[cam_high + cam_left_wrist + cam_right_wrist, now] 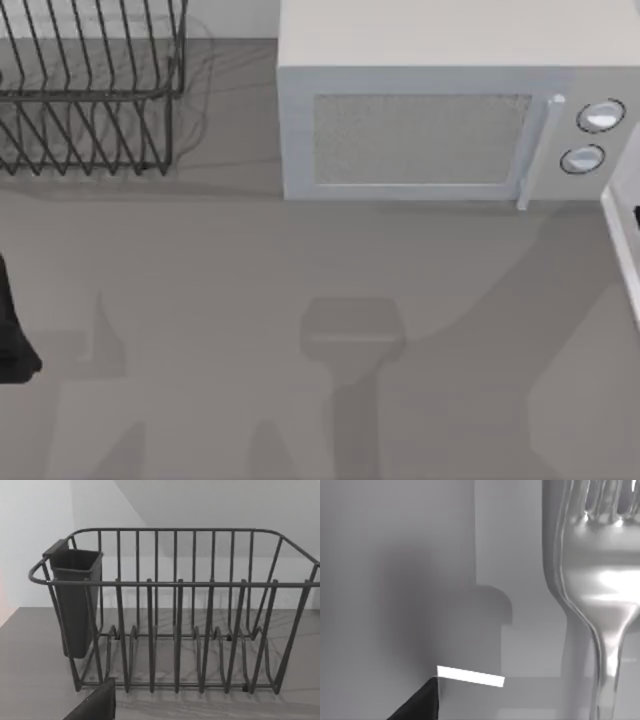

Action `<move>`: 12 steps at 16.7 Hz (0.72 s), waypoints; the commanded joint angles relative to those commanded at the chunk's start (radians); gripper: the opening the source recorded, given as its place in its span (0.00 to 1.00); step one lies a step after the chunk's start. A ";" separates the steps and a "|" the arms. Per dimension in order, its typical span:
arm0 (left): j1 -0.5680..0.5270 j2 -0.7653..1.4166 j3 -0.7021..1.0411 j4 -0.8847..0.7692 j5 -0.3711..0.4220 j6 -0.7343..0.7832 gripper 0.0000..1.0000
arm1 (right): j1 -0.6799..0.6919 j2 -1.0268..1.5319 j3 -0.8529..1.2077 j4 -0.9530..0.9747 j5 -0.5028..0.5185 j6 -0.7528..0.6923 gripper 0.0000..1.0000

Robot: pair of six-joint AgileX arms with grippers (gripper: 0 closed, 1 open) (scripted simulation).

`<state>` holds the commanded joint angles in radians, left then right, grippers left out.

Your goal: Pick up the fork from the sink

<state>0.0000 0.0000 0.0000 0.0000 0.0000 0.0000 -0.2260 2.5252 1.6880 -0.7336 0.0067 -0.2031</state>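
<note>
My right wrist view has the fork point(592, 580) looming very close, tines and neck bright silver, its handle cut off at the frame's edge. A dark finger point(417, 705) pokes in at the corner; I cannot tell how wide that claw stands or whether it touches the fork. My left arm point(12, 325) sits at the table's left edge, facing the wire dish rack point(175, 610). The microwave point(450, 110) stands far right.

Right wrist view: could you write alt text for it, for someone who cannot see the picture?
A shiny silver fork looms very close to the camera, its tines at one end and its thin handle tapering away over a plain grey surface. A dark corner of the robot's own hardware pokes into the edge, beside a small bright white strip.
</note>
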 joint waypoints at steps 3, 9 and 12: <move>0.000 0.000 0.000 0.000 0.000 0.000 1.00 | 0.000 0.000 0.000 0.000 0.000 0.000 0.47; 0.000 0.000 0.000 0.000 0.000 0.000 1.00 | 0.000 0.000 0.000 0.000 0.000 0.000 0.02; 0.000 0.000 0.000 0.000 0.000 0.000 1.00 | 0.000 0.000 0.000 0.000 0.000 0.000 0.00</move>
<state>0.0000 0.0000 0.0000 0.0000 0.0000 0.0000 -0.2260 2.5252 1.6880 -0.7336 0.0067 -0.2031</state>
